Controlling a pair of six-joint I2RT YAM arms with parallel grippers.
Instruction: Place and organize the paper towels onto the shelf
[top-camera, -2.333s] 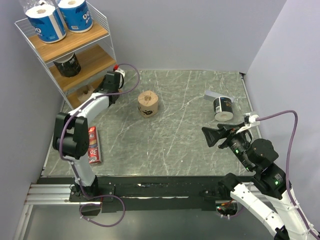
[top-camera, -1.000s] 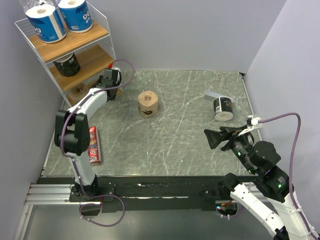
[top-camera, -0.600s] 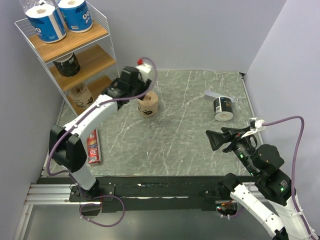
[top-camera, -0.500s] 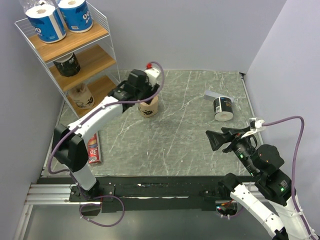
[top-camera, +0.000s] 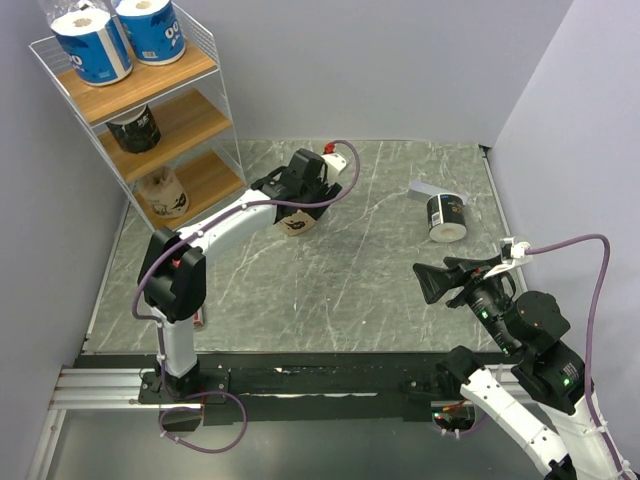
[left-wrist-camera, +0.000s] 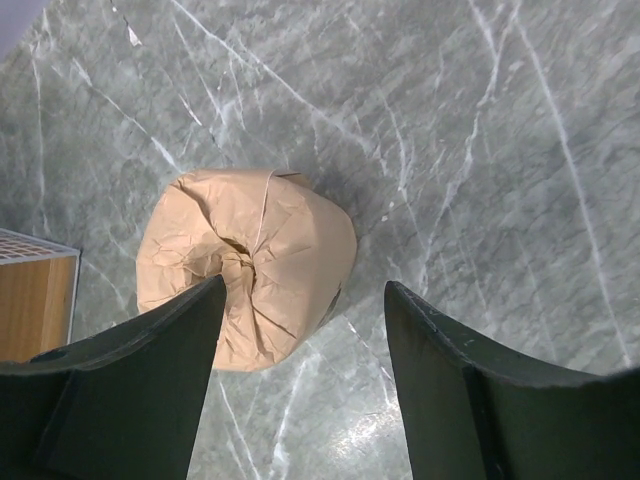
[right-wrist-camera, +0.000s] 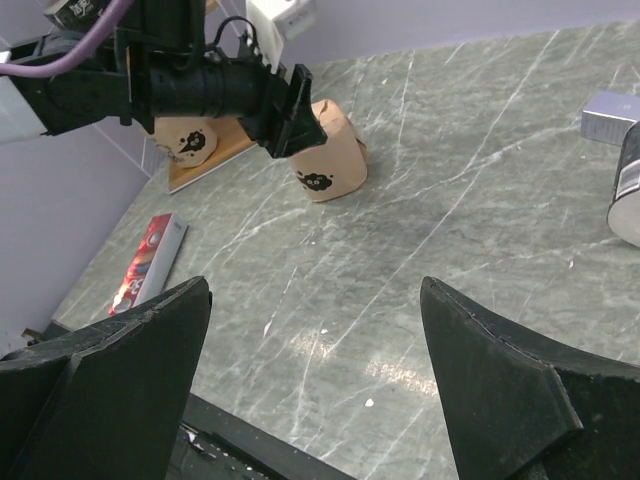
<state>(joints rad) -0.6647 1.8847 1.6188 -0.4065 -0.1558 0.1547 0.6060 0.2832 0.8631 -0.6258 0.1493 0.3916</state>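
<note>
Left gripper (left-wrist-camera: 305, 295) has swung away from the shelf (top-camera: 190, 115) and now hangs partly open over the loose tan roll (left-wrist-camera: 250, 270), gripping nothing. Nearest us, the right gripper (right-wrist-camera: 315, 290) is spread wide and empty. One red box (right-wrist-camera: 150, 262) is mostly hidden behind the left arm from above. One black roll (top-camera: 447, 216) lies by the grey block (top-camera: 427, 189). Shelf count: one shelved tan roll (top-camera: 165, 192) low, one shelved black roll (top-camera: 135, 128) mid, two blue-wrapped rolls (top-camera: 92, 45) (top-camera: 150, 30) on top, cropped by the frame edge.
</note>
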